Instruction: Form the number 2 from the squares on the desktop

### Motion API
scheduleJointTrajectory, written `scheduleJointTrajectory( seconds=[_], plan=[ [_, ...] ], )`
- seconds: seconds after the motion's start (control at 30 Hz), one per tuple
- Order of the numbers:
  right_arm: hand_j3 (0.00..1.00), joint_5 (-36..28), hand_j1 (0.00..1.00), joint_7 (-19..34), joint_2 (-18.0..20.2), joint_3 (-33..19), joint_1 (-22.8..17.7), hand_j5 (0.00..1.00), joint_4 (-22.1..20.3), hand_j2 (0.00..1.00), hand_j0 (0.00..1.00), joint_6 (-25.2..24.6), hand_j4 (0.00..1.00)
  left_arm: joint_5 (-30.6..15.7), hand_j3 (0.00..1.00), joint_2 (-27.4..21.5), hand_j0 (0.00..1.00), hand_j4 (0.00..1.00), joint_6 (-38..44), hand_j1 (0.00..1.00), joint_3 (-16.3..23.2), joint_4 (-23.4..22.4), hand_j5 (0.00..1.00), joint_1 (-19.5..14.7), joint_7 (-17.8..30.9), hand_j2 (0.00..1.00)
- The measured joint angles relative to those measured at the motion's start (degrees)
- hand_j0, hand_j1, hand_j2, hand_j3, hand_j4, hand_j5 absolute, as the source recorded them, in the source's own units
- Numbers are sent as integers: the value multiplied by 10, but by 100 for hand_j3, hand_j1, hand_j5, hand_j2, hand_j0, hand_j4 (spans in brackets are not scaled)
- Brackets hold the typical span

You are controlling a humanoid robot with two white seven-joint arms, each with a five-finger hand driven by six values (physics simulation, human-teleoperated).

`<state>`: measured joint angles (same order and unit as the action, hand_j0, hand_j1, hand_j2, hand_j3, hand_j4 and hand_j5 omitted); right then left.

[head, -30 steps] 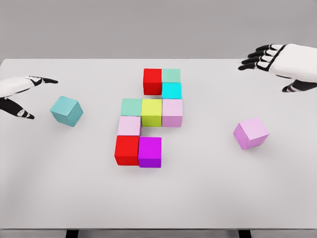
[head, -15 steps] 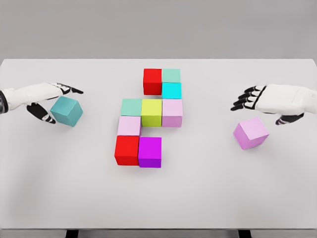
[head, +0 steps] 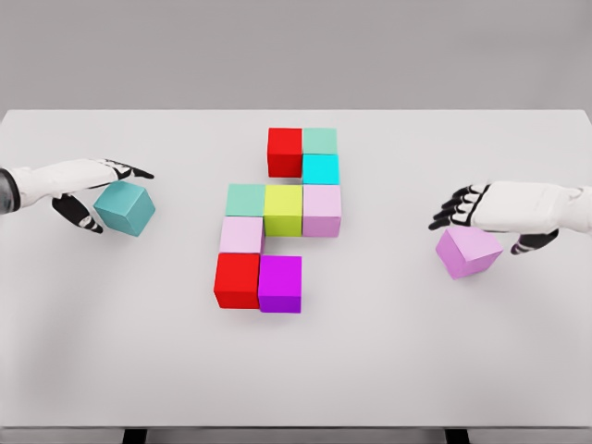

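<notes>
Several cubes sit joined at the middle of the white table (head: pixel 296 370): red (head: pixel 285 151), mint (head: pixel 320 141) and cyan (head: pixel 320 169) at the top, mint (head: pixel 245 199), yellow-green (head: pixel 283 209) and pale pink (head: pixel 322 210) in a row, then pale pink (head: pixel 241 235), red (head: pixel 237 279) and magenta (head: pixel 279 283). A loose teal cube (head: pixel 128 211) lies at the left. My left hand (head: pixel 111 196) is open around its back left corner, thumb low, fingers over its top. A loose lilac cube (head: pixel 469 252) lies at the right. My right hand (head: pixel 476 231) hovers open just over it.
The table's far edge runs behind the cube cluster, with a grey wall beyond it. Its front edge is near the bottom of the view, where dark legs show underneath.
The right hand has come down and forward from the far right corner onto the lilac cube. The left hand has moved right to the teal cube. No cube has moved.
</notes>
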<state>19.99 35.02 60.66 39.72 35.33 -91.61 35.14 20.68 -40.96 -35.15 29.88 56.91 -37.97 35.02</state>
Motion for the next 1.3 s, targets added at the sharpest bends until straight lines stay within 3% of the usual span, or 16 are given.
scheduleJointTrajectory(
  seconds=[0.83, 1.03, 1.1, 1.2, 1.3],
  plan=[
    [100, 22, 100, 0, -35, 24, 0, 100, 60, 100, 100, -1, 100, -3, 99, 1, 99, 99, 0, 99, 4, 6, 99, -3, 0, 99],
    [100, 27, 100, 0, -39, 24, 0, 100, 66, 100, 100, -1, 100, -3, 76, 1, 76, 76, 0, 76, 8, 7, 76, -3, 0, 76],
    [83, 27, 83, -1, -40, 23, 0, 83, 67, 83, 83, -1, 83, -3, 73, 1, 73, 73, 0, 73, 11, 9, 73, -2, 0, 73],
    [69, 25, 69, -1, -40, 22, 1, 69, 67, 69, 69, -1, 69, -4, 63, 0, 63, 63, 1, 63, 12, 13, 63, -2, -1, 63],
    [66, 23, 66, -1, -40, 21, 1, 66, 67, 66, 66, -1, 66, -5, 49, 0, 49, 49, 2, 49, 13, 14, 49, -2, -1, 49]
  ],
)
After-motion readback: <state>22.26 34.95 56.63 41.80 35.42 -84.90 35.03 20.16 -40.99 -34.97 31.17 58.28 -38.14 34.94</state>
